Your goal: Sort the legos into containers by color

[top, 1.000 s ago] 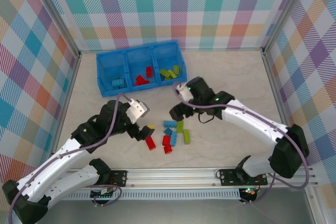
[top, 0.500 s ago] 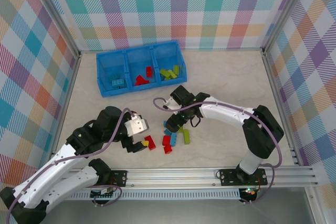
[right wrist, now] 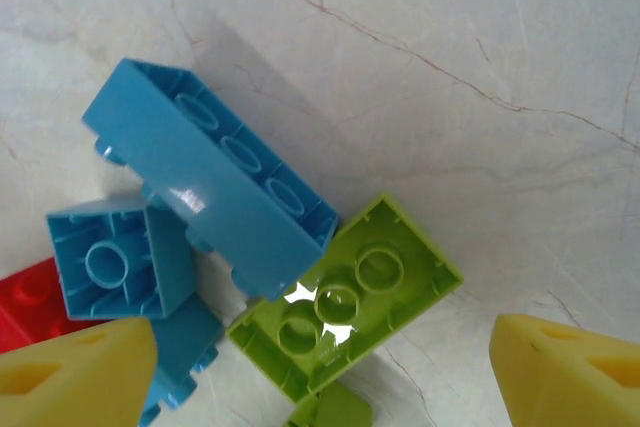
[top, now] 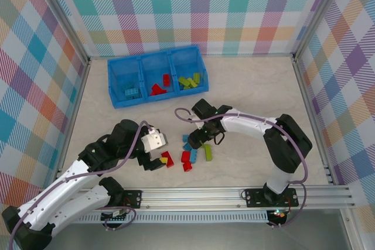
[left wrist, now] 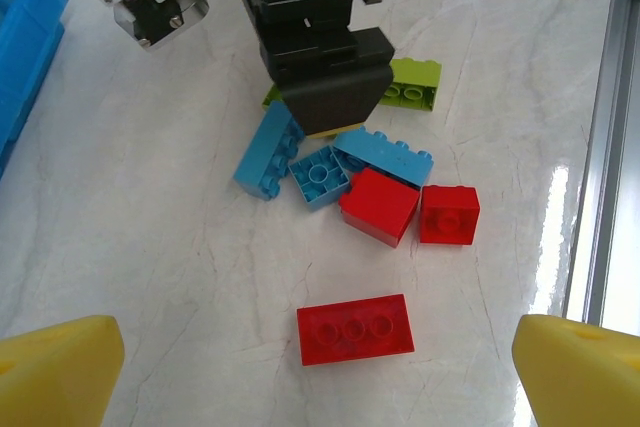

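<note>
Fingers first: right fingers (right wrist: 70,372) are spread wide and empty, straddling an upside-down lime brick (right wrist: 345,302) that touches a light blue brick (right wrist: 210,177). Left fingers (left wrist: 55,372) same deal, wide open over a red brick (left wrist: 355,329). I see loose legos (top: 190,155) piled mid-bench (top: 263,86), with the blue tray (top: 140,101) well behind, a few in each compartment.

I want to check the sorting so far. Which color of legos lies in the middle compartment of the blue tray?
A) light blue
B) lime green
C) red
C: in the top view, the red legos lie in the middle compartment of the tray, between the light blue legos and the green legos.
</note>
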Available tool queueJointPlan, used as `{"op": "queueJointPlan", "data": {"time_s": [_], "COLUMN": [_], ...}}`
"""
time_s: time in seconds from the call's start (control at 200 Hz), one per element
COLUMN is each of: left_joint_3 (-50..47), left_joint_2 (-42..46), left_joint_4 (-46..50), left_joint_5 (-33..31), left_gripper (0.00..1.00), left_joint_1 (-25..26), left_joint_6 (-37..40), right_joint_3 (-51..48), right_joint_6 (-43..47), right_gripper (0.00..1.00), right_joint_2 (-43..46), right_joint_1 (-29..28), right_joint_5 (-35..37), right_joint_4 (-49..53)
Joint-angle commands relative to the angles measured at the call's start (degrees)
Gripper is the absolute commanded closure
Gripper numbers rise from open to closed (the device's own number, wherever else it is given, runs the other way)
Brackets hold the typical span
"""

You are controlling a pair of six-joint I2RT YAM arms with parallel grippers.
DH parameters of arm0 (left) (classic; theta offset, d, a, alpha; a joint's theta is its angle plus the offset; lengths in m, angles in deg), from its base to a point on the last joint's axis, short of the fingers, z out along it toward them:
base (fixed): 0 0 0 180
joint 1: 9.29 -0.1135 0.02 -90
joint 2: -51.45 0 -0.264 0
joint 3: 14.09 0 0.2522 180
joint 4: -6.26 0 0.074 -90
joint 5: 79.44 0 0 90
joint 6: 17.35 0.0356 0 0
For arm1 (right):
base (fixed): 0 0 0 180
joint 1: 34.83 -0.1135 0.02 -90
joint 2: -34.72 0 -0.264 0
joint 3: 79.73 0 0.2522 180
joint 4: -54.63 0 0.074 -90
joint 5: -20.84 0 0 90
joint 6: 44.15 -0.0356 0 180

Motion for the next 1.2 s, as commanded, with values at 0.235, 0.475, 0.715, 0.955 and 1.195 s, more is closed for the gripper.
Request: {"op": "queueJointPlan", "data": {"time_s": [0.235, 0.475, 0.715, 0.955, 1.195], "left_joint_3": [-1.14, -1.31, -1.5, -2.19, -3.6], "left_joint_2": [0.32, 0.06, -0.02, 1.37, 4.45], "left_joint_4": [-1.93, -2.3, -2.47, -2.52, -5.11], "left_joint_5": [1.6, 1.52, 1.54, 3.97, 5.07], "left_gripper": [0.0, 0.0, 0.0, 0.0, 0.0], "left_joint_1": [0.72, 0.73, 0.71, 0.66, 0.53], "left_joint_6": [0.33, 0.2, 0.26, 2.72, 3.63], "right_joint_3": [-2.33, -3.3, -3.65, -3.74, 15.13], "right_joint_6": [-7.97, -10.06, -12.91, -13.37, -5.54], "right_gripper": [0.27, 0.37, 0.55, 0.75, 0.82], "right_joint_2": [-3.05, -3.26, -2.52, 4.73, 2.25], "right_joint_1": [-0.21, -0.12, 0.89, 2.66, 4.91], "right_joint_5": [5.62, 8.17, 11.81, 8.12, 9.84], "right_joint_4": [-2.15, -1.01, 0.24, -5.96, -13.81]}}
